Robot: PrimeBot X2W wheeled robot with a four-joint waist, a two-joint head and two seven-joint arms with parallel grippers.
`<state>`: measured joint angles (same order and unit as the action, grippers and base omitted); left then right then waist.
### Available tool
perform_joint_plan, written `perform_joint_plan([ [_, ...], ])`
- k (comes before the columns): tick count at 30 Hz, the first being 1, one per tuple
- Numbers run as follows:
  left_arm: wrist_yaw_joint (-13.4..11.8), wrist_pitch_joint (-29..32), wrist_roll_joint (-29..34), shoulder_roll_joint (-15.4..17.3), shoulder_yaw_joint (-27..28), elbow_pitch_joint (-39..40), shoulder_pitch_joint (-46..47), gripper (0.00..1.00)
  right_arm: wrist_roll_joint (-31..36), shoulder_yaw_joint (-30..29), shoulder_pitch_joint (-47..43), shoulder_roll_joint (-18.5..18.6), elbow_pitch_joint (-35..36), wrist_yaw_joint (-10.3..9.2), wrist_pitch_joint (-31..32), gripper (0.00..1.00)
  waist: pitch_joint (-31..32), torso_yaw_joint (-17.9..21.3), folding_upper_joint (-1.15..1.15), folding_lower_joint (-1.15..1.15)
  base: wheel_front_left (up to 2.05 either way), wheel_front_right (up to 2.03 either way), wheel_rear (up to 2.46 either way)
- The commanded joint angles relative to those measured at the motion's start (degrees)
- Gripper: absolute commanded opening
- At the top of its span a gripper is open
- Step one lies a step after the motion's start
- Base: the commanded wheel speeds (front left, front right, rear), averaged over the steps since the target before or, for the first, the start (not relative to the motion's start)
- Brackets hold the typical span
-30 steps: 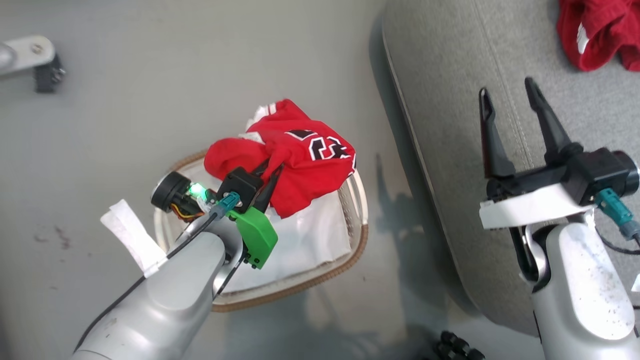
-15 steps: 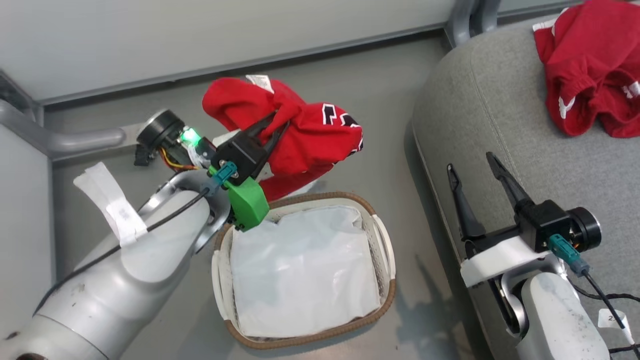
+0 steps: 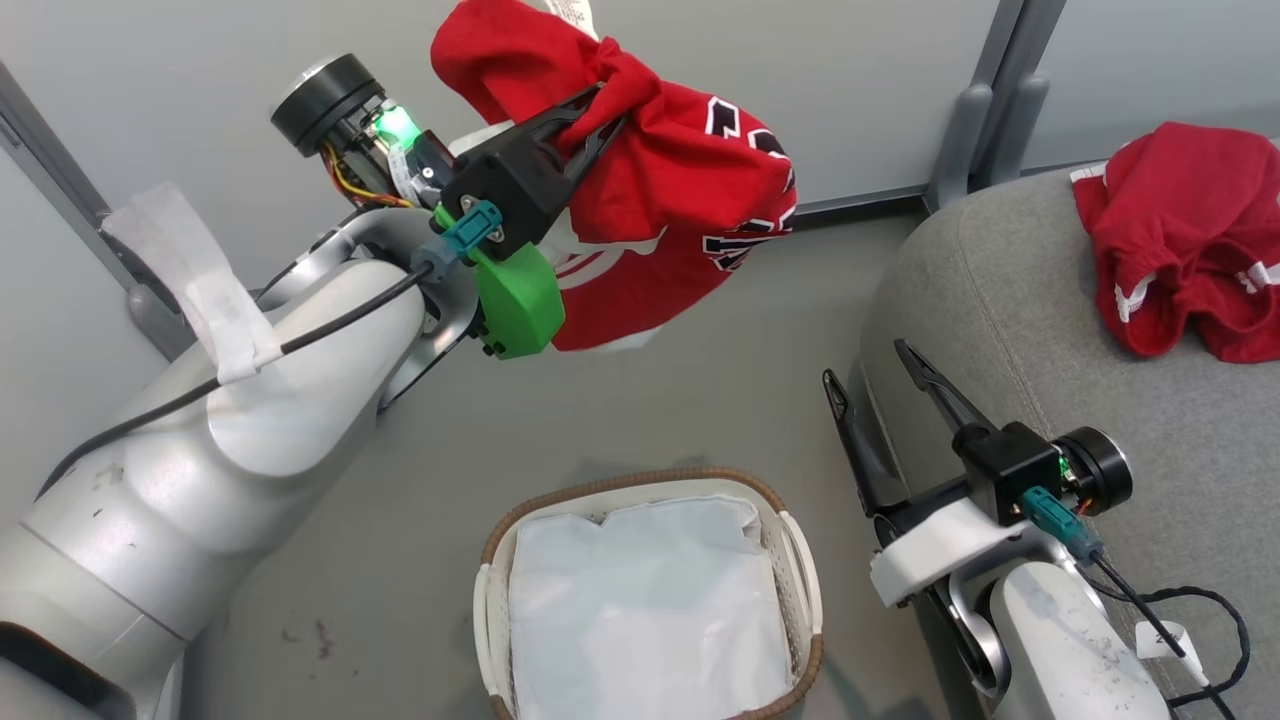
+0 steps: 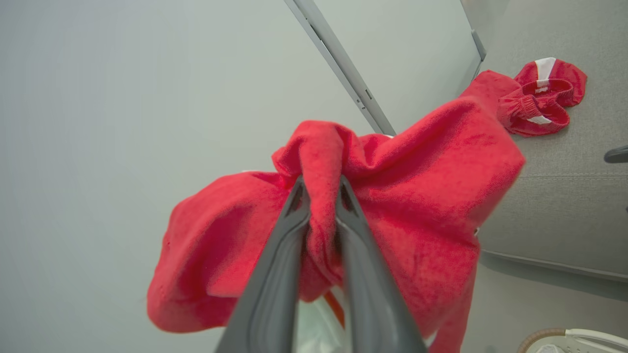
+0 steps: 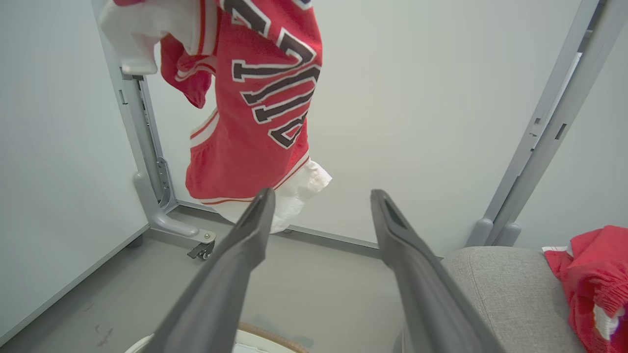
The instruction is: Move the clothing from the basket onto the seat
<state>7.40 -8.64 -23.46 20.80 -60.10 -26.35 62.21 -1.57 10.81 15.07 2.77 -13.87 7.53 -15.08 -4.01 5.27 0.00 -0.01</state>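
Observation:
My left gripper [image 3: 600, 105] is shut on a bunched fold of the red jersey [image 3: 690, 190], which hangs in the air high above the floor, left of the seat. In the left wrist view the two fingers pinch the red jersey [image 4: 417, 186] between them. The basket [image 3: 620, 480] stands on the floor below, holding a white liner [image 3: 650, 610]. Another red garment [image 3: 1190, 240] lies on the grey seat [image 3: 1000, 300]. My right gripper [image 3: 865, 365] is open with nothing in it at the seat's front edge. From the right wrist, the jersey [image 5: 255, 98] dangles beyond that gripper [image 5: 322, 193].
Pale wall panels with grey posts [image 3: 985, 110] stand behind the floor. One post's foot has a caster [image 5: 201, 250]. A black cable [image 3: 1200, 620] trails by my right arm. Bare grey floor lies between basket and seat.
My left arm has lifted the jersey out of the basket and well above it. The head camera tilted up, so the basket sits lower in view. The right gripper stays open.

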Motion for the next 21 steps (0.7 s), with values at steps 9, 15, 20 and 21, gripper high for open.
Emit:
perform_joint_plan([
  [9, 0.12, 0.90, -2.78, 0.06, -3.63, 2.41, 3.27, 0.00, 2.13, 2.39, 4.52, 0.22, -1.75, -0.08, -0.13, 1.00, 3.23, -2.00, 0.00, 0.01, 0.00, 0.00, 0.00],
  [15, 0.05, 0.81, -3.56, -0.51, -5.65, 4.02, 3.68, 0.00, 3.68, 3.09, 8.63, 0.21, -3.47, -0.08, -0.13, 1.00, 3.54, -3.23, 0.00, 0.01, 0.00, 0.00, 0.00],
  [20, 0.04, 0.93, -3.87, -0.99, -7.09, 5.14, 3.88, 0.00, 5.54, 3.68, 12.10, 0.21, -5.86, -0.08, -0.13, 1.00, 3.61, -4.17, 0.00, 0.01, 0.00, 0.00, 0.00],
  [21, 0.05, 0.93, -3.98, -1.08, -7.32, 5.32, 3.91, 0.00, 5.72, 3.80, 12.71, 0.21, -6.24, -0.08, -0.13, 1.00, 3.60, -4.31, 0.00, 0.01, 0.00, 0.00, 0.00],
])
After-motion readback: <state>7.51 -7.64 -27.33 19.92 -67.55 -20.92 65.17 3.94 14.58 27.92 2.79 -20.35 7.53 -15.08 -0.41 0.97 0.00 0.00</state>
